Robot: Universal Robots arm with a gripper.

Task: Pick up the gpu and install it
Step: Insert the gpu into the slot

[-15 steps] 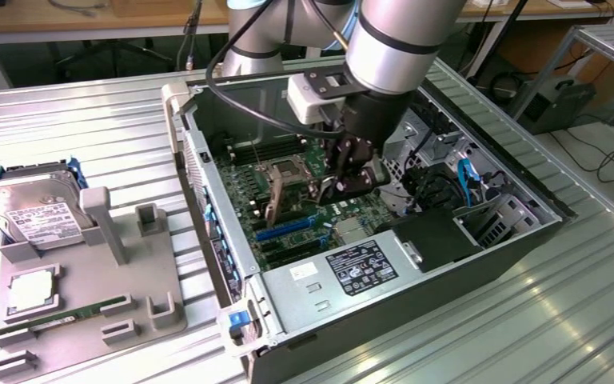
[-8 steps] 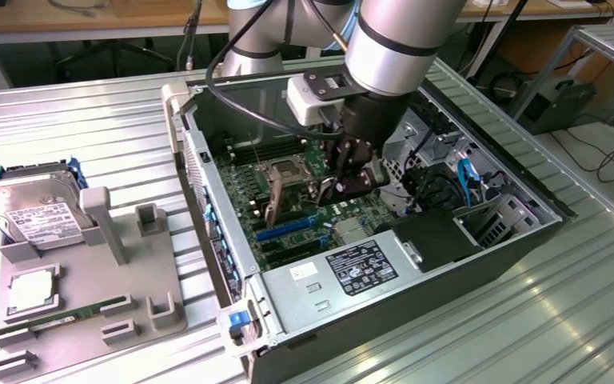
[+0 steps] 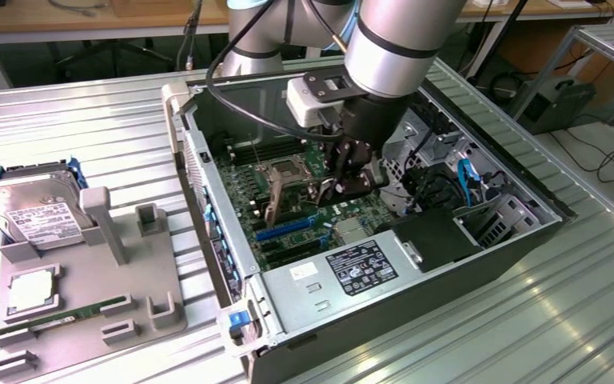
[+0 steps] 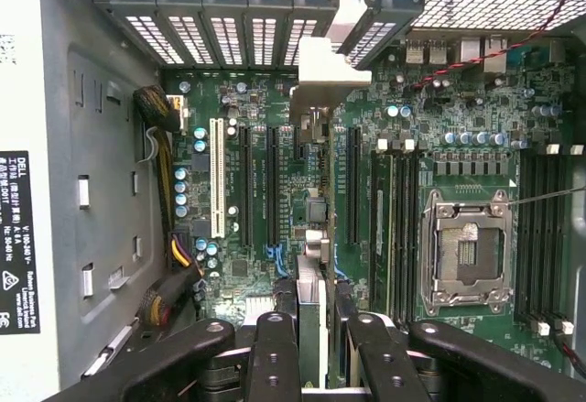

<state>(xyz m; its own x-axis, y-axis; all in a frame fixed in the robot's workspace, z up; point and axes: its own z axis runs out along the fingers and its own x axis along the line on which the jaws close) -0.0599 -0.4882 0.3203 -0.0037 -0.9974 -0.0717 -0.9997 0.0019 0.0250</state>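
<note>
The gpu is seen edge-on in the wrist view, a thin card with its silver bracket reaching toward the case's rear slot covers. My gripper is shut on the card, one black finger on each side of it. The card hangs over the motherboard's long black expansion slots, in line with the gap between two of them. In the exterior view the gripper is down inside the open PC case, holding the dark card just above the board.
Beside the card are the CPU socket and RAM slots. The power supply fills the near end of the case, with cables and a drive cage on the exterior view's right. Outside, a grey fixture holds a hard drive and a green RAM stick.
</note>
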